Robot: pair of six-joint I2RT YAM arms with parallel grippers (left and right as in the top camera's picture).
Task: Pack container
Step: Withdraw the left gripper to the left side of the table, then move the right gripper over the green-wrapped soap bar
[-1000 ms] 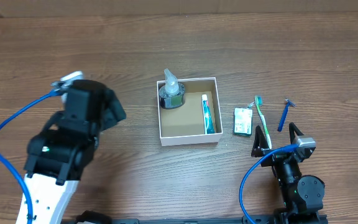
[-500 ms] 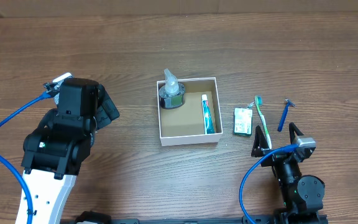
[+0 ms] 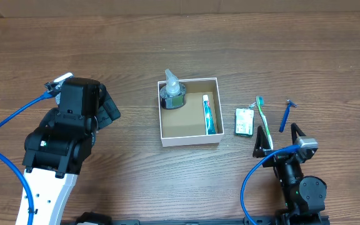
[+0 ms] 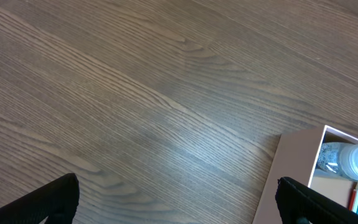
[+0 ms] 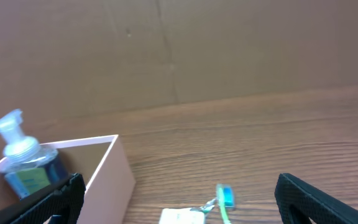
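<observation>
Overhead: small square white-walled cardboard container (image 3: 180, 128) central on wooden counter (image 3: 167, 50), already holding clear pump bottle (image 3: 172, 94) and teal toothpaste tube (image 3: 209, 115). Yet to pack, just right of it: green packet (image 3: 245, 122), green-and-white toothbrush (image 3: 264, 125), blue razor (image 3: 285, 116). Left claw (image 4: 176, 199) and right claw (image 5: 182, 199) both spread apart, empty.

container (image 4: 294, 177), bottle (image 4: 353, 163) cut by edge; packet (image 3: 245, 122) print seemingly illegible

1. A wood-grain table (image 3: 167, 44) carries three loose items.
2. The white-walled container (image 3: 190, 142) sits on the table between the left tool (image 4: 179, 202) and the right tool (image 3: 279, 140).
3. A green packet (image 3: 245, 122), a toothbrush (image 3: 264, 122) and a blue razor (image 3: 285, 115) lie side by side just ahead of the right tool.
</observation>
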